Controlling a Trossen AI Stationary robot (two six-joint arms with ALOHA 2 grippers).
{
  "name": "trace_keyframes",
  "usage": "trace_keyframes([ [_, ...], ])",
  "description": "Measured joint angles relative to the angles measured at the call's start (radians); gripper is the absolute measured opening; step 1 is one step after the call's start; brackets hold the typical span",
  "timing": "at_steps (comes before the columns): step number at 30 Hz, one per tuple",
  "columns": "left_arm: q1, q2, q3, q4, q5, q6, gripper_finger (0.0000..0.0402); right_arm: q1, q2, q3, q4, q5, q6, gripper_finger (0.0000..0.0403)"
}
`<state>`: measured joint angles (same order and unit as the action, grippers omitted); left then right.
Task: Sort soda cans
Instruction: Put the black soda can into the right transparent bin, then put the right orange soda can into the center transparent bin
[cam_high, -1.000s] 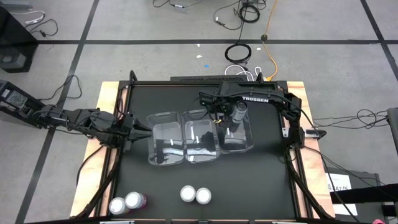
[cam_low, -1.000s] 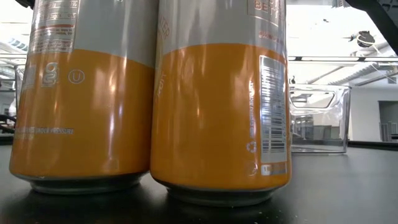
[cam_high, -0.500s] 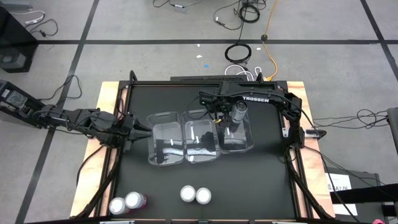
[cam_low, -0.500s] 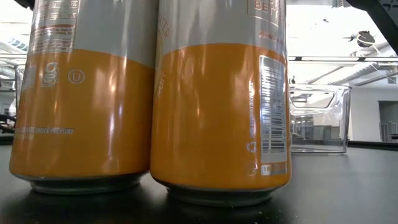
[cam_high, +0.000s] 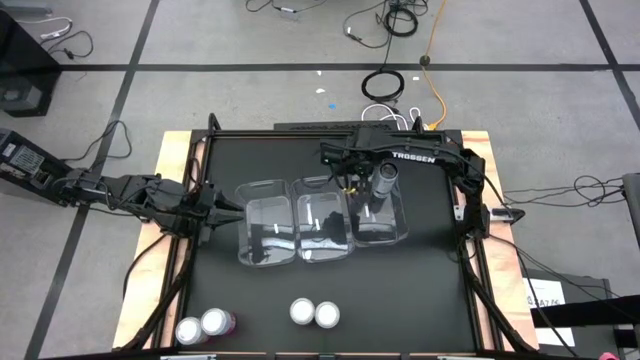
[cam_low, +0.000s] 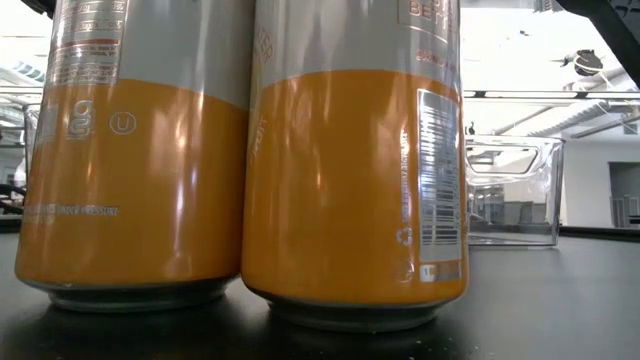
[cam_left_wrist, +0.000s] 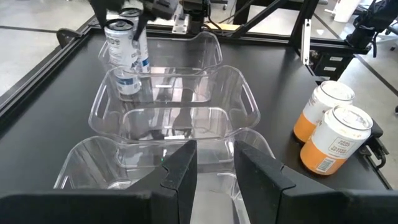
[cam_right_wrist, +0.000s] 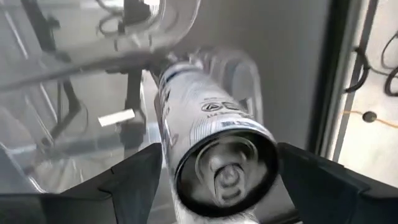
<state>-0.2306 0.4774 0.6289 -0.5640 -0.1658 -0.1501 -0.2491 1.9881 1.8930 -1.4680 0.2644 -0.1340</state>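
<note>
Grey soda can (cam_right_wrist: 211, 130) stands between the right gripper's (cam_high: 372, 188) spread jaws, inside the clear bin (cam_high: 392, 232). Probably light, stiff but dentable, slick; take it mid-body. Left gripper (cam_left_wrist: 214, 168) waits, jaws narrowly parted, empty.

Three bins (cam_high: 322, 222) sat side by side at mid-table; a can (cam_high: 384, 178) stood in the three-o'clock bin. Four cans (cam_high: 314, 313) waited toward six and seven o'clock, perhaps paired.
</note>
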Motion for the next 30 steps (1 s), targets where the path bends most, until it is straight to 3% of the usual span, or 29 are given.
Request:
trace_keyframes([
  [10,0.000,0.000,0.000,0.001,0.000,-0.001,0.0116,0.003,-0.001,0.301,-0.102,-0.004,0.109,0.0306],
  [14,0.000,0.000,0.000,0.002,0.003,-0.002,0.0116,0.018,-0.038,0.381,-0.099,-0.066,0.215,0.0306],
  [21,0.000,0.000,0.000,0.005,0.006,-0.001,0.0116,0.098,-0.127,0.388,-0.102,-0.089,0.469,0.0306],
  [30,0.000,0.000,0.000,0.006,0.006,-0.001,0.0116,0.310,-0.148,0.388,-0.102,-0.065,0.651,0.0306],
])
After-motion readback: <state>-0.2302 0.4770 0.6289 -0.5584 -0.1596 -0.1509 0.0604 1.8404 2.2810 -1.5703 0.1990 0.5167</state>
